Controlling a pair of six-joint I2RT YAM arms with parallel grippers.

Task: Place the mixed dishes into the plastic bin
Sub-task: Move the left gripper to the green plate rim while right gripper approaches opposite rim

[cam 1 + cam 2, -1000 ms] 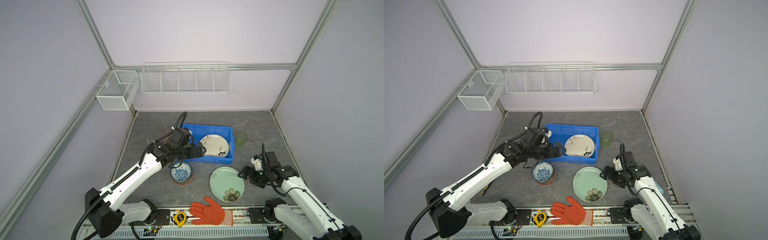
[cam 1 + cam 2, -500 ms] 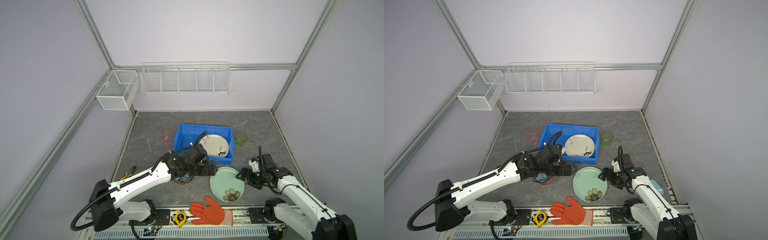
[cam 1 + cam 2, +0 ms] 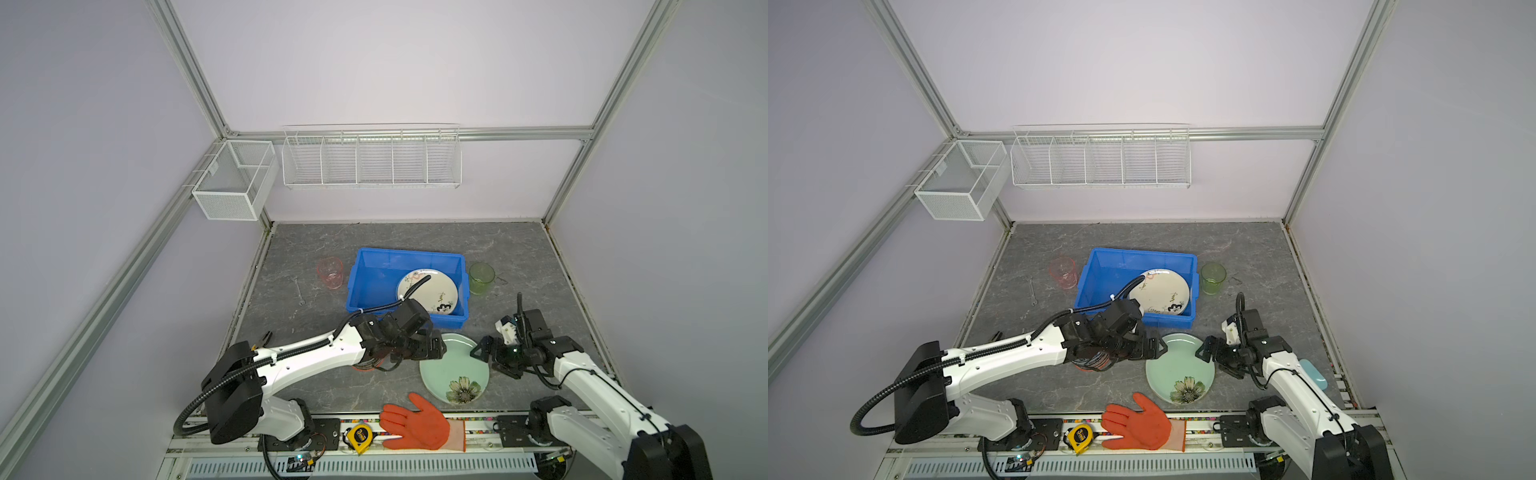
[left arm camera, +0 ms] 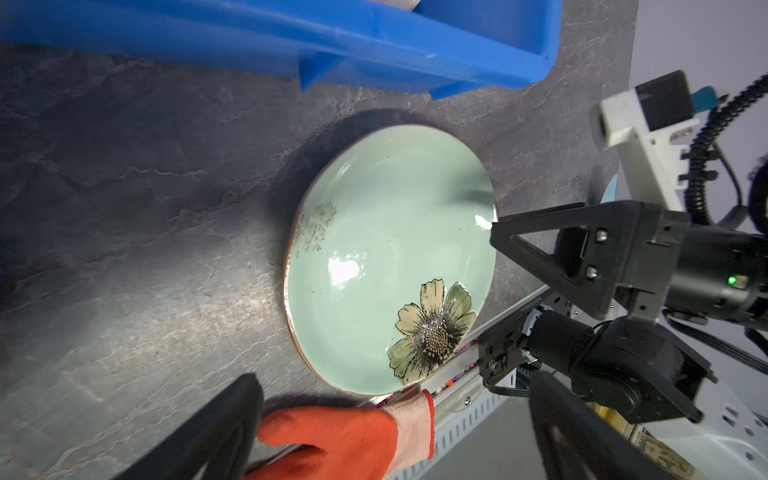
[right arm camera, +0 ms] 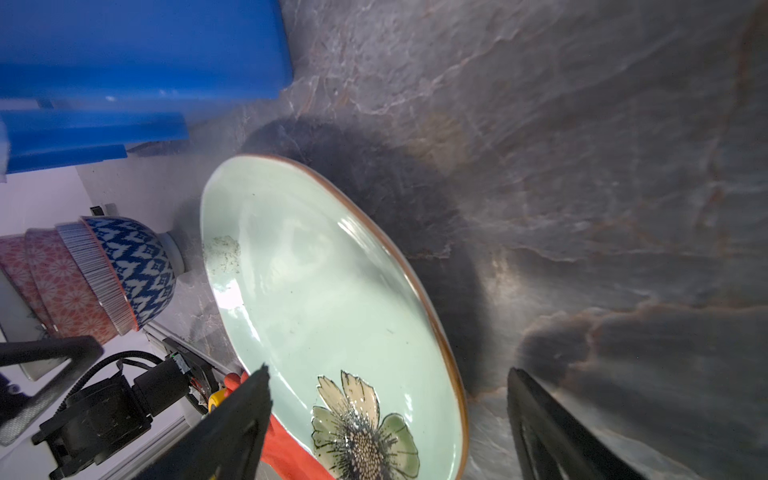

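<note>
The green plate (image 3: 455,368) with the flower lies flat on the table, just in front of the blue bin (image 3: 409,252) and outside it. Being round, it has no long side to line up with, so the only place to take it is the rim.

The right gripper (image 3: 492,359) is at the plate's right edge with its jaws spread wide and nothing in them. In the right wrist view one finger (image 5: 232,424) stands over the glazed face near the flower and the other finger is out over bare table, so the rim (image 5: 419,291) runs between them. I cannot tell how high the tips sit above it.

The left gripper (image 3: 432,348) is at the opposite edge, on the bin side, jaws also fully apart and empty. In its wrist view the plate (image 4: 390,257) lies ahead of the fingertips rather than between them.

So the plate sits between the two arms, and the right one looks better placed to close on it. The lift would then go away from the robot and to its left, over the bin's near wall.

A cream plate (image 3: 430,291) already leans in the bin's right half. A stack of bowls (image 5: 124,270) stands just beside the green plate, mostly under the left arm in both top views. A pink cup (image 3: 330,272) and a green cup (image 3: 481,277) stand on the table on either side of the bin. An orange glove (image 3: 419,426) lies at the near edge, close to the plate — it is not part of the job.
</note>
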